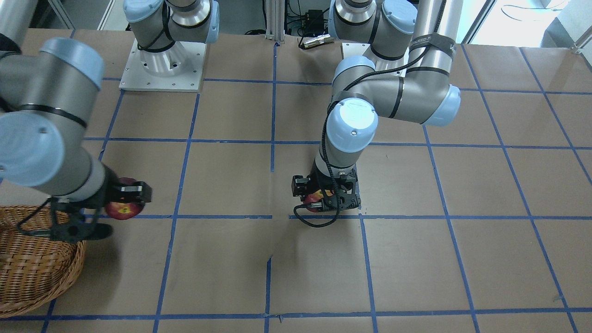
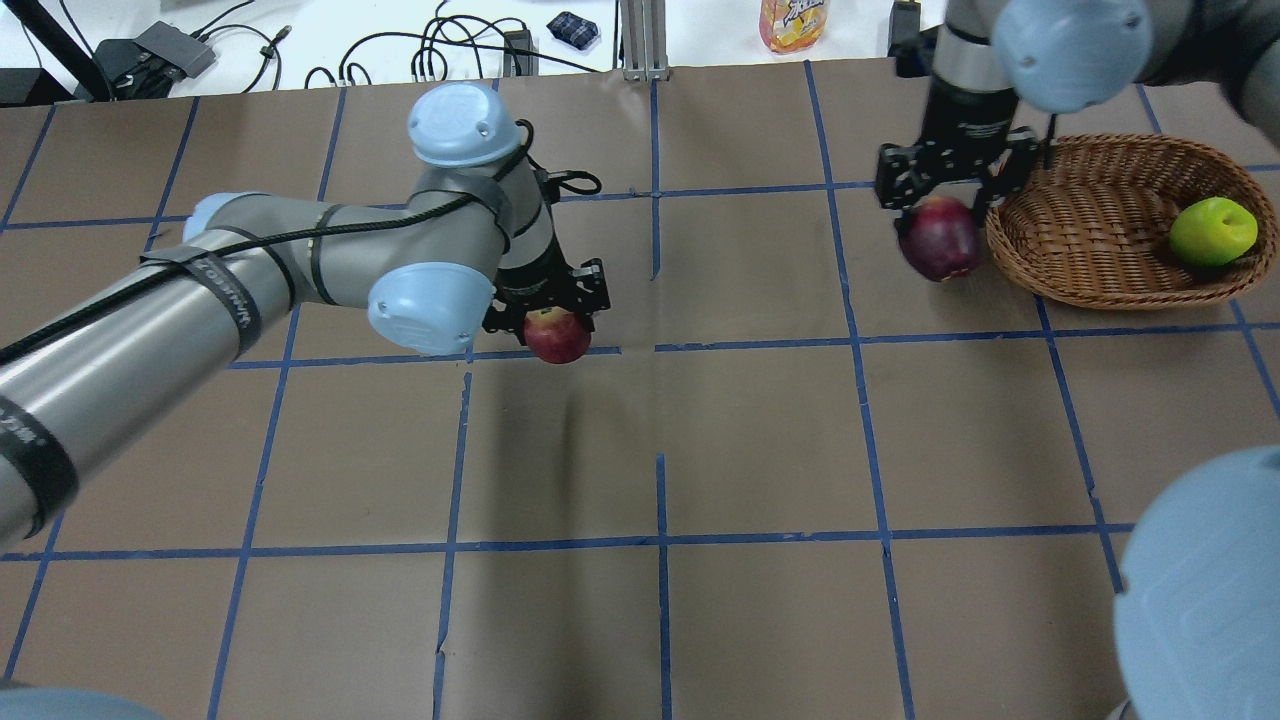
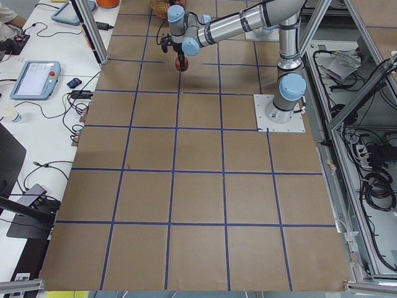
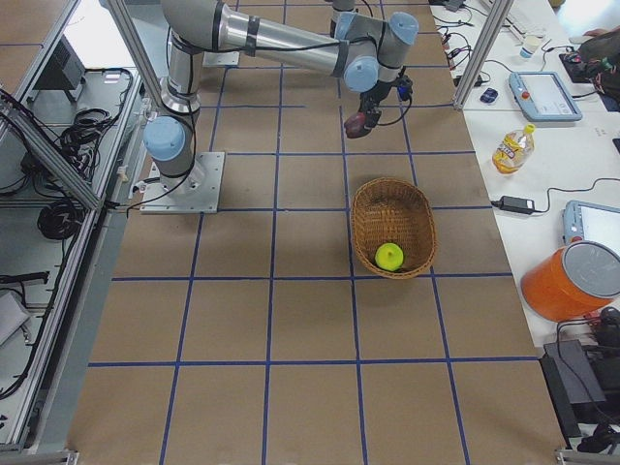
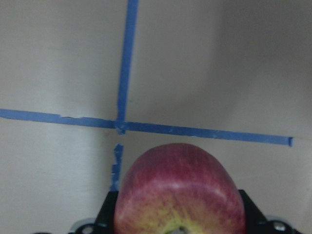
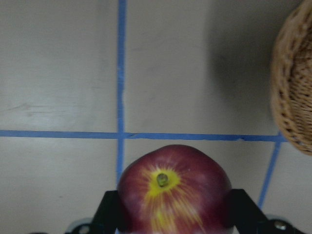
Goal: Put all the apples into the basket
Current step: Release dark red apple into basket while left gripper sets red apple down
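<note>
Gripping dark apple (image 2: 940, 240), right gripper (image 2: 943, 213) hangs beside basket (image 2: 1100, 292), rim just past its fingers; letting go now risks fruit landing outside or bouncing off rim. Left gripper (image 2: 553, 318) clamps red apple (image 2: 557, 337), basket far beyond its fingers. Green apple (image 2: 1213, 231) already in basket.

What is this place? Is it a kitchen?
No, most likely a robot lab. A left arm and a right arm are bolted to a table marked with a blue tape grid. Beside it are cables and a control tablet.
</note>
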`<state>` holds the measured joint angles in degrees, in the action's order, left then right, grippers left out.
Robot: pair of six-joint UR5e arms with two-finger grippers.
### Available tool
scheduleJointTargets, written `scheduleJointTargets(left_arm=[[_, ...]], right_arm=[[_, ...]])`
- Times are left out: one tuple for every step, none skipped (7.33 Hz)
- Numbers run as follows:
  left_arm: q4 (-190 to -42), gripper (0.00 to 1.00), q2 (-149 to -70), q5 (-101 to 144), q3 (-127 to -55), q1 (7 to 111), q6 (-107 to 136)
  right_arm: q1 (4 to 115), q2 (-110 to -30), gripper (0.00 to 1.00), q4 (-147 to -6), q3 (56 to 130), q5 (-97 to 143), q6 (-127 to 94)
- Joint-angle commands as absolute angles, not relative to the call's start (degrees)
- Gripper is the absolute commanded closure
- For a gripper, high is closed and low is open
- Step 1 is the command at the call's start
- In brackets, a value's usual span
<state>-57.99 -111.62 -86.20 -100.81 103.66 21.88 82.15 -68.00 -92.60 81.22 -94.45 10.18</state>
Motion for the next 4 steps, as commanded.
scheduleJointTargets(left_arm=[[-47.78,0.66,-116.78,-85.96,-100.99,109.23,25.48],[-46.85,0.66,-118.89,-85.78,-100.81,110.81,25.49],[-45.80,0.62,-119.87,-86.13,-100.72,111.79,25.49],[-44.14,0.26,-120.14,-86.31,-100.55,111.88,25.58]], right_arm=[[68.43,-64.28,1.00,-101.53,80.86,-96.66,26.30],[65.42,-61.03,1.00,-106.39,80.08,-98.25,29.85],[64.96,-59.34,1.00,-107.39,77.81,-98.61,30.32],[64.95,-56.98,1.00,-107.40,76.48,-98.53,30.24]])
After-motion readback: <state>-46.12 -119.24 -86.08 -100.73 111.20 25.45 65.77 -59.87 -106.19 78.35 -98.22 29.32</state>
